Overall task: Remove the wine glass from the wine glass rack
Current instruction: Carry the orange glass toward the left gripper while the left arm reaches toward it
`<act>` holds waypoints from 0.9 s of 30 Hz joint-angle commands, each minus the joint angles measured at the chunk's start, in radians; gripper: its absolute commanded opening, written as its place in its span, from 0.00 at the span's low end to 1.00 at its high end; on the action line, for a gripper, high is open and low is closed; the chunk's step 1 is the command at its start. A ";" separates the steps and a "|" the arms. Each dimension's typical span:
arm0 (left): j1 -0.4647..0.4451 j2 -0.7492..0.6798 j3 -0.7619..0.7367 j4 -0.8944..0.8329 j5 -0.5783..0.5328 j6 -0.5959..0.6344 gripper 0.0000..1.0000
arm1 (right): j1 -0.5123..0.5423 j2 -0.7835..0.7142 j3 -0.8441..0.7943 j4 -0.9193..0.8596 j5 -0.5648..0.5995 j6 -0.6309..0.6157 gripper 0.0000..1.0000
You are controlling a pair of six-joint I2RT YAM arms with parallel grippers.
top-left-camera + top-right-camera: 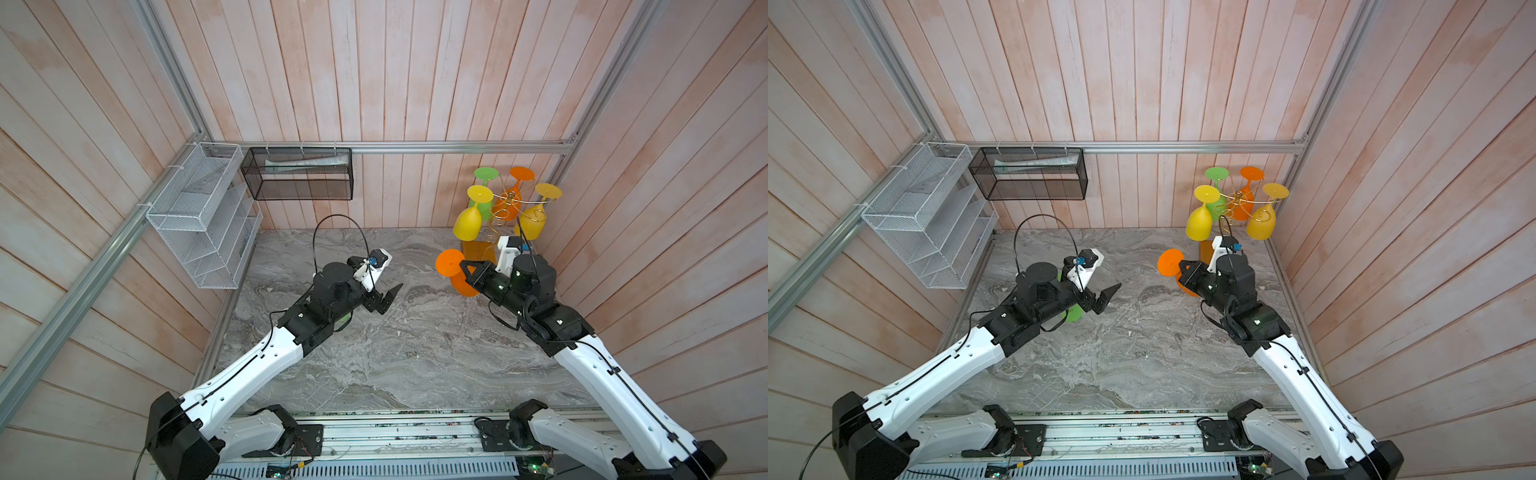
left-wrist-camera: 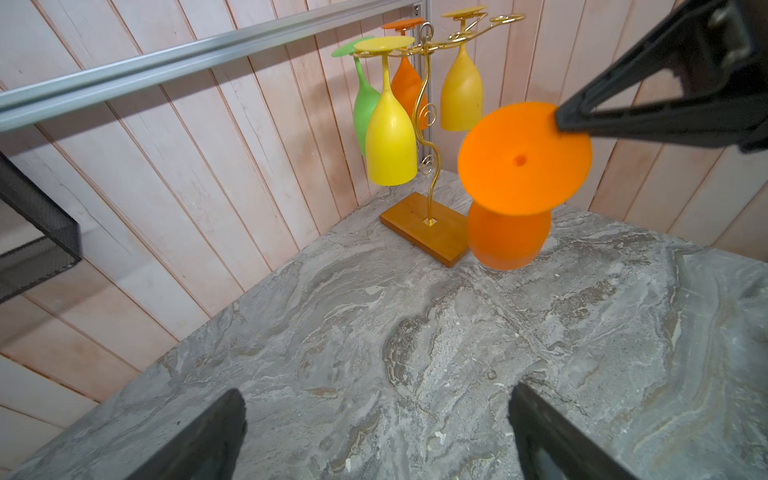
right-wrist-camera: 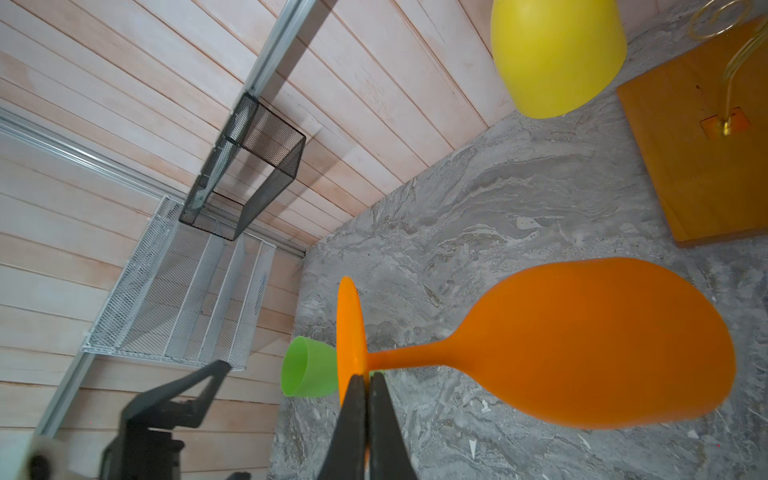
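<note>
Standing by the cell, I counted six glasses across the top views. Four hung bowl-down on the wine glass rack [image 1: 505,205] at the upper right of the frame: one green, one orange, two yellow. The fifth, the orange wine glass [image 1: 450,262], was off the rack, just left of its wooden base. The right gripper [image 1: 466,266] pinched the rim of its round foot. The glass was tilted, foot toward frame left, bowl toward lower right. The left gripper [image 1: 388,297] hung near frame centre, jaws spread around nothing. A top view showed a sixth more plainly, a green glass [image 1: 1074,314] under the left arm.

The left wrist view showed the held glass's foot almost face-on, its bowl behind and below, beside the base. It showed the rack's stem entering that base.

In the right wrist view the long axis ran across the frame, foot at centre, bowl at right, with the two fingers pressed on the foot's edge. The green glass sat behind the foot. One black basket [image 3: 249,166] and one white basket [image 3: 178,307] hung at left.
</note>
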 commanded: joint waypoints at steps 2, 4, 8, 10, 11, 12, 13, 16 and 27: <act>-0.010 -0.020 0.057 -0.084 -0.053 0.074 1.00 | 0.013 0.039 0.015 0.023 -0.038 -0.051 0.00; -0.023 -0.027 0.053 -0.083 -0.073 0.130 0.99 | 0.013 0.055 0.015 0.027 -0.047 -0.033 0.00; -0.098 -0.006 0.036 -0.055 -0.171 0.290 0.98 | 0.013 0.076 0.016 0.057 -0.079 0.007 0.00; -0.135 0.016 0.034 -0.035 -0.215 0.358 0.98 | 0.011 0.084 0.014 0.073 -0.097 0.019 0.00; -0.151 0.028 0.027 -0.013 -0.237 0.387 0.98 | 0.011 0.090 0.012 0.082 -0.111 0.027 0.00; -0.170 0.041 0.026 0.010 -0.253 0.412 0.98 | 0.010 0.095 0.010 0.093 -0.126 0.035 0.00; -0.186 0.055 0.029 0.028 -0.265 0.432 0.97 | 0.009 0.100 0.006 0.102 -0.139 0.042 0.00; -0.225 0.099 0.032 0.080 -0.295 0.499 0.92 | 0.008 0.112 -0.010 0.133 -0.176 0.069 0.00; -0.258 0.238 0.020 0.299 -0.350 0.718 0.68 | -0.031 0.117 -0.053 0.222 -0.283 0.145 0.00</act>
